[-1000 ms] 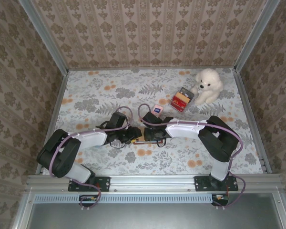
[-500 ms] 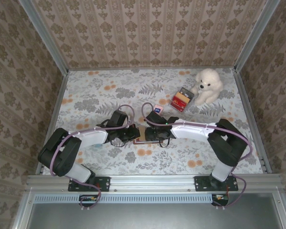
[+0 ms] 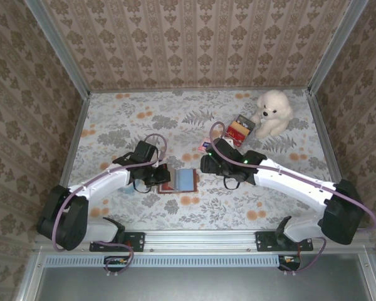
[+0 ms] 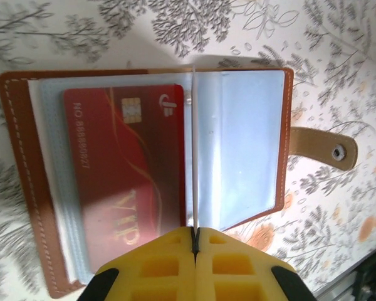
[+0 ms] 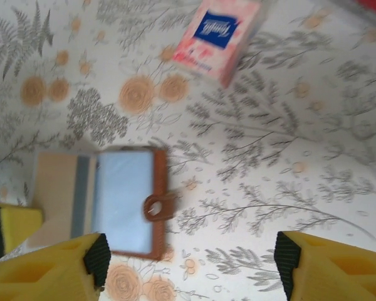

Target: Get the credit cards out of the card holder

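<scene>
While tight on clear sleeve, left fingers near wrist-view VIP card; right fingers wide, empty.

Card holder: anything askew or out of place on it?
One clear sleeve stands on edge at the spine of the card holder, pinched by the left gripper, jaws shut; the red card lies untouched in its pocket.

red card in card holder: "VIP", "NO.8888…" | tissue pack: label illegible
</scene>
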{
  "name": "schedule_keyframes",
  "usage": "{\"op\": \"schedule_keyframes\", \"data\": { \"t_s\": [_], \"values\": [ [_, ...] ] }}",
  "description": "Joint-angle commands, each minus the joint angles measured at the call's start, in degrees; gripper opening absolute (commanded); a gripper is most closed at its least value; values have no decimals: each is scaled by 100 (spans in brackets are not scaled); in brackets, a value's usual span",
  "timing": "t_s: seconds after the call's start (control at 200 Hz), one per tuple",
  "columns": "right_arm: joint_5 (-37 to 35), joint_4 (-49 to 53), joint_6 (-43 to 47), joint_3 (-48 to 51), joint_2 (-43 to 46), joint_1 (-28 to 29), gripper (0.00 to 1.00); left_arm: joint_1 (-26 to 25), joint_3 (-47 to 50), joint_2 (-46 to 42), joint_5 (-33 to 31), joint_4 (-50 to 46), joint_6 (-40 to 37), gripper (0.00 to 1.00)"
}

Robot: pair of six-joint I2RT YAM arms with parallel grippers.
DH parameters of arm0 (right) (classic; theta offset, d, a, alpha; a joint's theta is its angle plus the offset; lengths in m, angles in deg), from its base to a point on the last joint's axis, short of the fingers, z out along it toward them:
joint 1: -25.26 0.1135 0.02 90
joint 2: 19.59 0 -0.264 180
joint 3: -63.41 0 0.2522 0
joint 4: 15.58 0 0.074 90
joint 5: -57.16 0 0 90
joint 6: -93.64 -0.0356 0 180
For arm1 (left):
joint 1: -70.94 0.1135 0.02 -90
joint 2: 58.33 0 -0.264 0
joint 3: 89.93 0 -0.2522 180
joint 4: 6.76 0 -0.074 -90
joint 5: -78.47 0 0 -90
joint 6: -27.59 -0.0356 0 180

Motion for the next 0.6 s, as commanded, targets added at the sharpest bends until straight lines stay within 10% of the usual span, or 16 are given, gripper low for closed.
{"op": "schedule_keyframes", "data": {
  "t_s": [0.0,0.205,0.595],
  "values": [
    [-802,440,-279,-139,286,-54,78,31,-305,-91,-380,-1023,-584,3],
    [-1017,327,-50,-79,794,-254,99,-65,-465,71,-631,-1010,-601,8],
    [742,-1122,846,633,1366,-1279,100,-530,-783,617,-207,-268,79,38]
  ]
}}
